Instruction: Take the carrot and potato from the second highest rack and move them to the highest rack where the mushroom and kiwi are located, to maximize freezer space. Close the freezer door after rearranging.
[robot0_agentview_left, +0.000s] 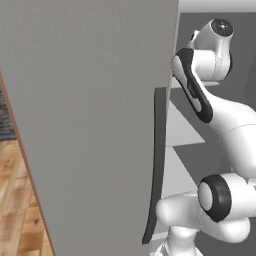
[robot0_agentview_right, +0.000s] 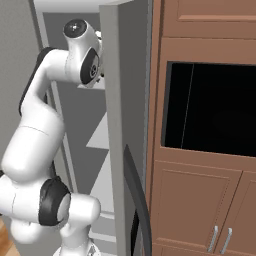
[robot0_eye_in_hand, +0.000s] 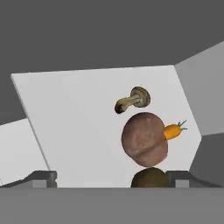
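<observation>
The carrot (robot0_eye_in_hand: 172, 131) is a tiny orange bit with a little green top. It lies on the top shelf (robot0_eye_in_hand: 78, 118), a flat pale plate, and its left end is hidden behind the potato (robot0_eye_in_hand: 144, 139). The potato is a big brown lump sitting on the same shelf, and it looks like it touches the carrot. Just behind the potato lies one mushroom (robot0_eye_in_hand: 132, 99) on its side, stem pointing left. In front of the potato there is one dark brown round thing (robot0_eye_in_hand: 150, 178) (most likely the kiwi), but its bottom is cut off at the edge of the hand view, so it is hard to be sure. That makes four foods on this shelf: one carrot, one potato, one mushroom and one brown ball.

A corner of a lower shelf (robot0_eye_in_hand: 15, 148) peeks out at the left.

The gripper (robot0_eye_in_hand: 111, 178) has its two dark tips (robot0_eye_in_hand: 41, 178) set far apart, one at each side of the hand view. Nothing is between them, so the hand is wide open and holds nothing.

In the base views the white arm (robot0_agentview_left: 220, 125) reaches up into the freezer (robot0_agentview_right: 75, 125). The hand itself is hidden there behind the arm and the door. The grey left door (robot0_agentview_left: 90, 125) stands open and covers much of the left base view. Its long dark handle (robot0_agentview_left: 156, 165) runs down its edge. The right door (robot0_agentview_right: 117, 125) hides part of the shelves. Next to it are brown cupboards (robot0_agentview_right: 200, 200) and a black oven window (robot0_agentview_right: 210, 107).
</observation>
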